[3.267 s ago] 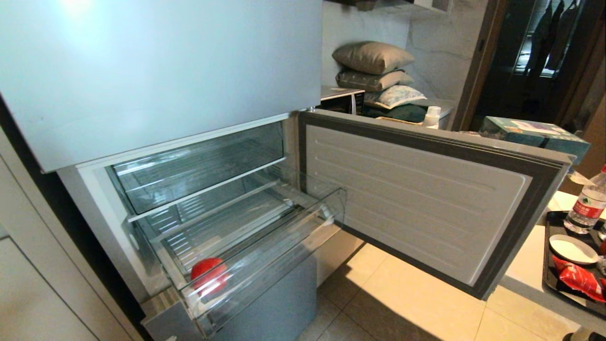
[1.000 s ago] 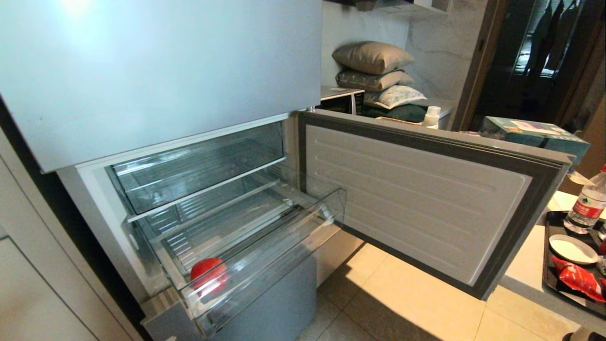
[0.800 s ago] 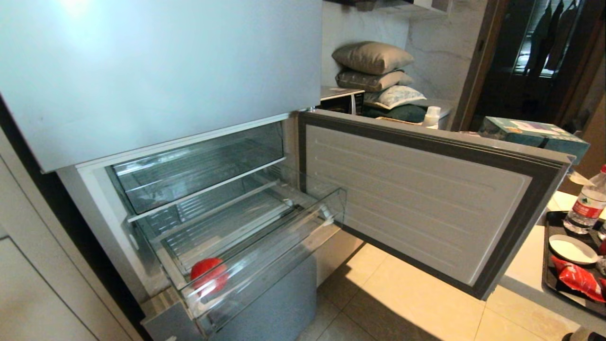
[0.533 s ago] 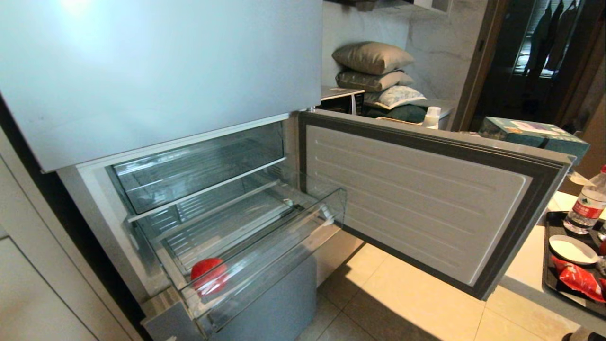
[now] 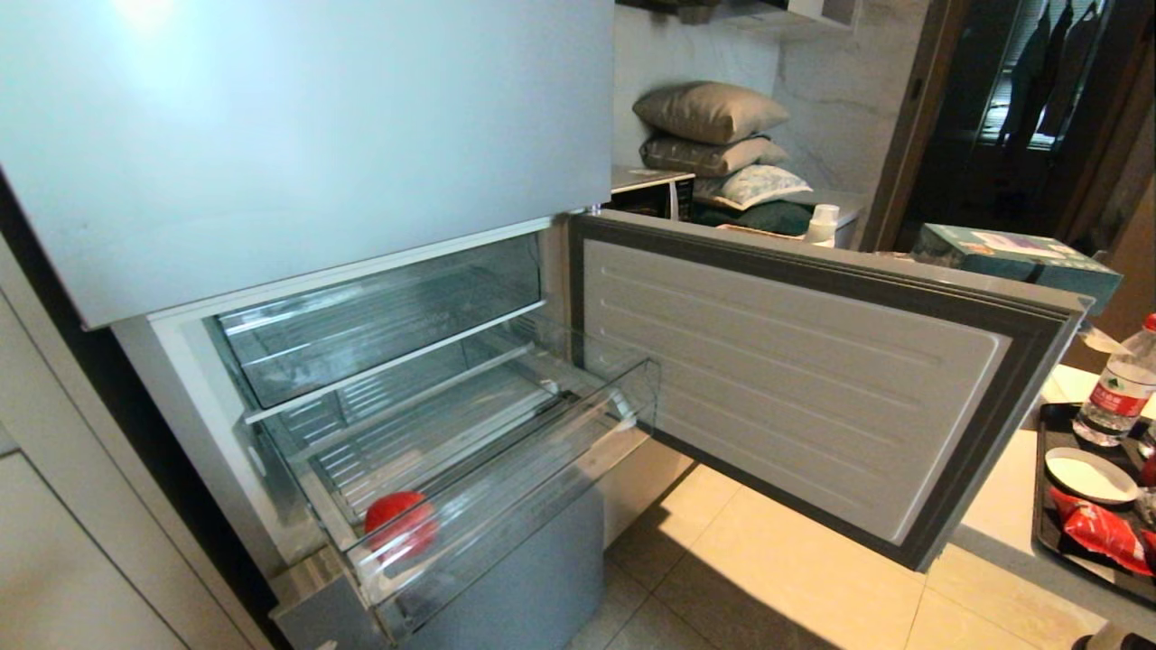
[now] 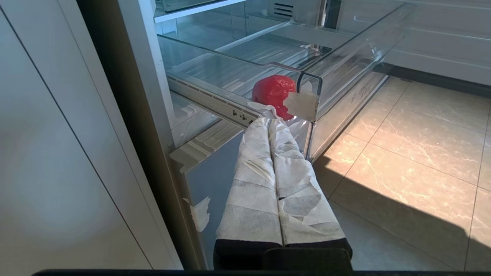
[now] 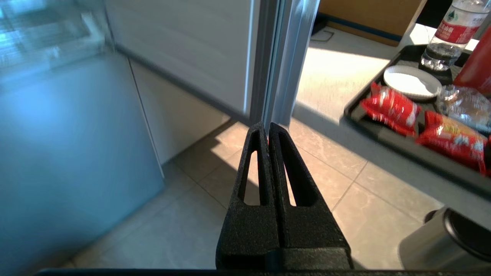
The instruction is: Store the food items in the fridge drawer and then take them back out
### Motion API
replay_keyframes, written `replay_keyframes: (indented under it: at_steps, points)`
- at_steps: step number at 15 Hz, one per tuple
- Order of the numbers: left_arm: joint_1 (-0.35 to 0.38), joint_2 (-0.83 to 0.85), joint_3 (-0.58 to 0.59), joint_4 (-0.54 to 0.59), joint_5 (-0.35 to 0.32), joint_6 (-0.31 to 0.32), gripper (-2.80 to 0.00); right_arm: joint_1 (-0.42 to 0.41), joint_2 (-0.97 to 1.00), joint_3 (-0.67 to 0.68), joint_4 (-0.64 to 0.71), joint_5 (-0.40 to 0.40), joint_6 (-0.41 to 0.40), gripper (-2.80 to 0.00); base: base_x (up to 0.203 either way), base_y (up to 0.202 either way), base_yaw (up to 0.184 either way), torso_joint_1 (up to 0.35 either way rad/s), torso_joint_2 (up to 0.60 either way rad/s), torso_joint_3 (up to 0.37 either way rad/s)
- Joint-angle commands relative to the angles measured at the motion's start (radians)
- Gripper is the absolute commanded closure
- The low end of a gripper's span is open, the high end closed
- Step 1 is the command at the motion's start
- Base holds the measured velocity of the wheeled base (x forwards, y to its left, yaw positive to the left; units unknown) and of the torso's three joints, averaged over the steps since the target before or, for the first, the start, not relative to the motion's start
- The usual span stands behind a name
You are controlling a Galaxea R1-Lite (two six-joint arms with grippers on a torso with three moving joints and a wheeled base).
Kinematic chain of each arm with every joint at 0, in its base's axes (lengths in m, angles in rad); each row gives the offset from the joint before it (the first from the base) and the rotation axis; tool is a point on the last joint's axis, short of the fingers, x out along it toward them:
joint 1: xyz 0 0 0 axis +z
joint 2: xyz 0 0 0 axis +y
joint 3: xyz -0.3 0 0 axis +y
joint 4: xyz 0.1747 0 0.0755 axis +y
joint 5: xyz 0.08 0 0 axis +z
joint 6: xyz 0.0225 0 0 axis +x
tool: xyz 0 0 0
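One red ball (image 5: 398, 526) sits in the front left corner of the pulled-out fridge drawer (image 5: 506, 469). Red packets (image 7: 390, 108) lie on the black tray (image 7: 387, 134) at the table's edge. The right gripper (image 7: 268, 130) is pressed together, holding nothing, well above the floor by the fridge door (image 5: 795, 361). The left gripper (image 6: 268, 124), wrapped in white, is pressed together too, near the drawer's corner. A reach for a packet could bump the door, or slip off the shiny wrap.
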Motion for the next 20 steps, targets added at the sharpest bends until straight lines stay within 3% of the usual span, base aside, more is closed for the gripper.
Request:
replay_keyframes:
  at_steps: [1, 12, 20]
  points:
    - [0.000, 0.000, 0.002, 0.000, 0.000, 0.000, 0.00, 0.027, -0.212, 0.028, 0.077, -0.006, -0.009, 0.00, 0.000, 0.000, 0.000, 0.000, 0.00, 0.000]
    - [0.000, 0.000, 0.002, 0.000, 0.000, 0.000, 0.00, 0.033, -0.217, 0.034, 0.107, -0.012, 0.010, 0.00, 0.000, 0.000, 0.000, 0.000, 0.00, 0.000]
    - [0.000, 0.000, 0.002, 0.000, 0.000, 0.000, 0.00, 0.033, -0.217, 0.034, 0.107, -0.013, 0.016, 0.00, -0.001, -0.006, 0.168, 0.002, 0.00, 0.002]
